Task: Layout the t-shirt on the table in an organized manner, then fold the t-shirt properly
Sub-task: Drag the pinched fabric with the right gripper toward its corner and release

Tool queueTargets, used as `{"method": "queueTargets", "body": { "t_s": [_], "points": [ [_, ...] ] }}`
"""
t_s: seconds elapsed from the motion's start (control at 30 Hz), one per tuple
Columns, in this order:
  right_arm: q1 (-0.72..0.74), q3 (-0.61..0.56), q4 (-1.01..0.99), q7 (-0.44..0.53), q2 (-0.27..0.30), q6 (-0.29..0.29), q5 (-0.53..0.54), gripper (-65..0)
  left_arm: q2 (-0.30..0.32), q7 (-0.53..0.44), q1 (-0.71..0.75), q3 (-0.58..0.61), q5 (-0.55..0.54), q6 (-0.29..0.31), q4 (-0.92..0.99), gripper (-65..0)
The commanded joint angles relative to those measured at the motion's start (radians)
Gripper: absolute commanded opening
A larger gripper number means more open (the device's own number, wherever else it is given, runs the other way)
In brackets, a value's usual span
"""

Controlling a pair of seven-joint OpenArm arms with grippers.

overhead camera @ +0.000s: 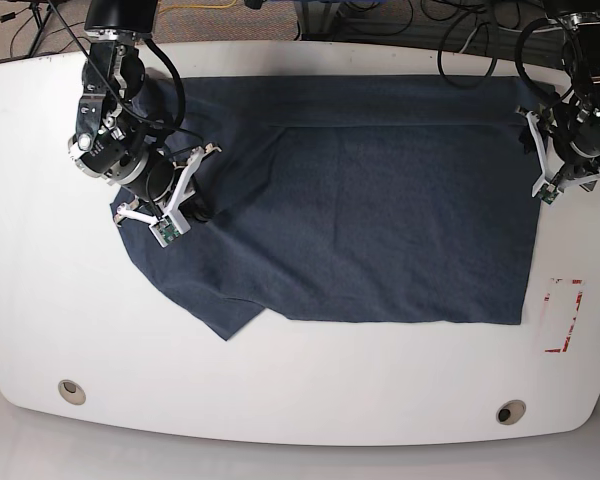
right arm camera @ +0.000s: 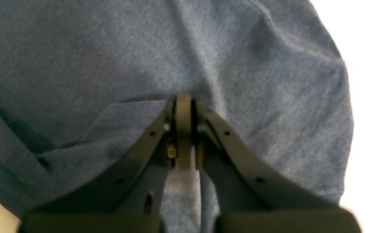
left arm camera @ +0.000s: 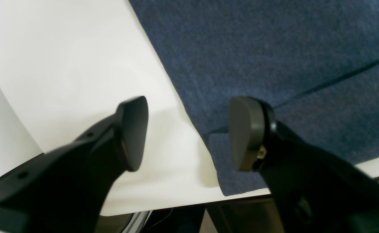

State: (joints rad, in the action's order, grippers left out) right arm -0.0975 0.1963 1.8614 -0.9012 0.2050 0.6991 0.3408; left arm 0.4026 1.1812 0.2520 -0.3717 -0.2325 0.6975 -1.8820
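The t-shirt (overhead camera: pixel 380 200) lies lengthwise across the table (overhead camera: pixel 40 300) (right fingers (right arm camera: pixel 183 110) pinching cloth, left fingers (left arm camera: pixel 134 129) spread).

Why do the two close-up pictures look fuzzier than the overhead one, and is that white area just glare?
Left wrist view: the left gripper is soft-edged, the t-shirt sharper. Right wrist view: the right gripper and cloth are blurred, and the table is blown out to pure white. Base view: evenly lit and crisp.
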Motion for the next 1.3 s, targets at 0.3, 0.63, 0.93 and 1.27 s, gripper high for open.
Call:
{"method": "queueTargets", "body": {
  "t_s": [0.3,0.63,0.93,1.27],
  "points": [
    [0.02,0.015,0.016,0.018,0.006,-0.001,0.01,-30.1,0.015,-0.008,-0.007,-0.005,0.0,0.001,-0.012,-28.3],
    [-0.095,0.13,0.125,0.017,0.015,-0.001,0.004,-17.9,-0.024,-0.008,-0.007,-0.003,-0.001,0.001,-0.015,-28.3],
    [-0.272,0.268,0.149,0.017,0.017,-0.001,0.013,-28.7,-0.072,-0.011,-0.004,-0.005,0.003,0.001,-0.014,-28.3],
    [-0.414,0.302,0.157,0.017,0.007,-0.001,0.016,-30.6,-0.074,-0.011,0.027,0.001,0.003,0.001,-0.012,-28.3]
  ]
}}
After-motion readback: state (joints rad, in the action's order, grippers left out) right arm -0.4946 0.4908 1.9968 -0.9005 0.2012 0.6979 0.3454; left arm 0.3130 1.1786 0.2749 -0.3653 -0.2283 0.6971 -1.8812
